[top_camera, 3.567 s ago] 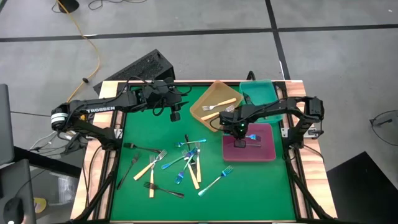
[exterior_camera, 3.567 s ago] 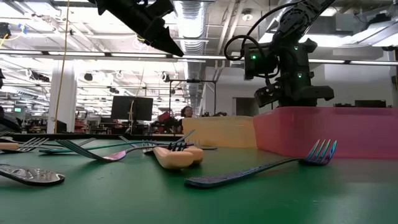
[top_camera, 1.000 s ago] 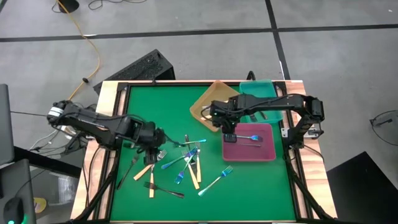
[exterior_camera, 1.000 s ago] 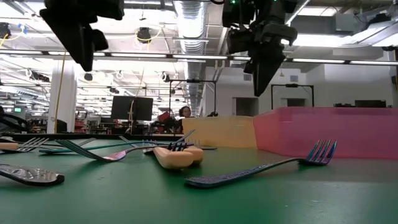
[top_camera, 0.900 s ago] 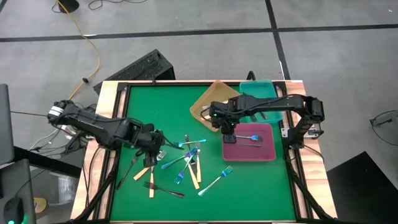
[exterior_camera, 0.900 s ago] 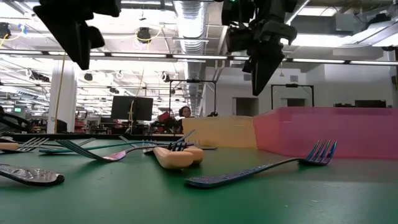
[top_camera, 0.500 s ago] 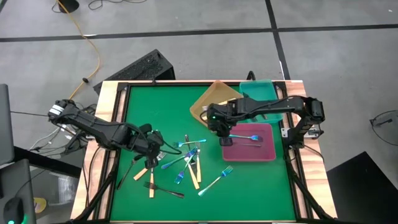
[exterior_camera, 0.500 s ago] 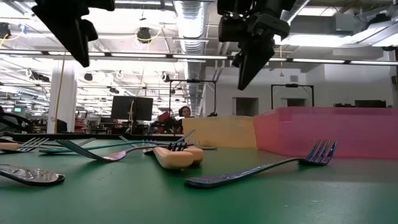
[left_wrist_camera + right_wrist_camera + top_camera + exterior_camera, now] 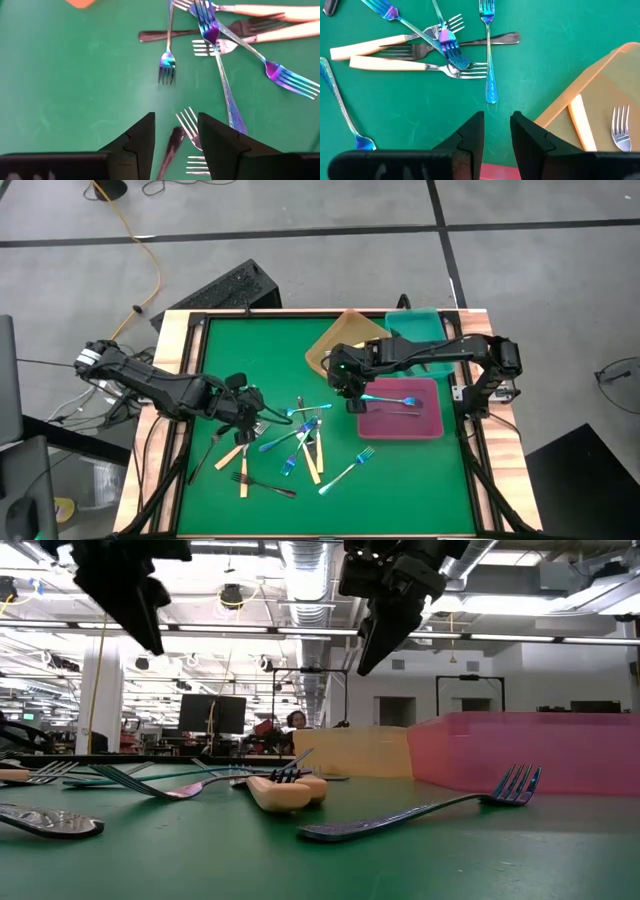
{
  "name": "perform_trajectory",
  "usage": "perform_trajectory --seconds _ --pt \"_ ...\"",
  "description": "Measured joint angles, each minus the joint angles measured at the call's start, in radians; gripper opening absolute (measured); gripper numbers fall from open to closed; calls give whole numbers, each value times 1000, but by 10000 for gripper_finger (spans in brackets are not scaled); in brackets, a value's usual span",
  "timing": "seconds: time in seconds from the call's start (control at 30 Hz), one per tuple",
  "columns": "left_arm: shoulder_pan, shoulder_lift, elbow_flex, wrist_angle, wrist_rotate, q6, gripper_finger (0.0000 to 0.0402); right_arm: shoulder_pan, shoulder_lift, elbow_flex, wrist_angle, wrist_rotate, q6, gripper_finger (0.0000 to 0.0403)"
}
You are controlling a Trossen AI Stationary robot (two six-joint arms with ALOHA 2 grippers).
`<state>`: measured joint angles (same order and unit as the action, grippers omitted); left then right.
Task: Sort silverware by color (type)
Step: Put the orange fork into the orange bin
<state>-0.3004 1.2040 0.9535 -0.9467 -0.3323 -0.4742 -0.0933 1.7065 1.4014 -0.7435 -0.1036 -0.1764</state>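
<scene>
Both jaws parted and empty, left gripper (image 9: 248, 406) over scattered forks (image 9: 300, 442), right gripper (image 9: 349, 392) beside pink tray (image 9: 432, 427)

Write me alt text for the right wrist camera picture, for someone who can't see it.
Seen past the right gripper, whose open, empty dark fingers frame the shot, a green table holds a loose pile of forks: cream-handled forks, iridescent blue forks and a black fork crossing one another. Beside them, an orange tray holds a cream-handled fork.

Mixed cream, iridescent, black forks (image 9: 290, 442) tangled flat mid-mat, one iridescent fork (image 9: 390, 398) in pink tray
</scene>
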Motion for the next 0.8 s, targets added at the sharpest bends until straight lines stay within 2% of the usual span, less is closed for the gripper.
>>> perform_trajectory --seconds 0.17,0.47,0.6,0.8 --pt "13 -93 -130 134 63 -68 132 -1 0 0 -4 0 3 118" --pt "-37 -201 -373 286 200 -376 132 2 2 -54 58 -1 -5 118" --pt "-49 -197 -398 287 252 -456 132 7 1 -63 69 -1 -10 118" --pt "-71 -197 -398 295 274 -427 132 8 1 -66 67 -4 -19 118"
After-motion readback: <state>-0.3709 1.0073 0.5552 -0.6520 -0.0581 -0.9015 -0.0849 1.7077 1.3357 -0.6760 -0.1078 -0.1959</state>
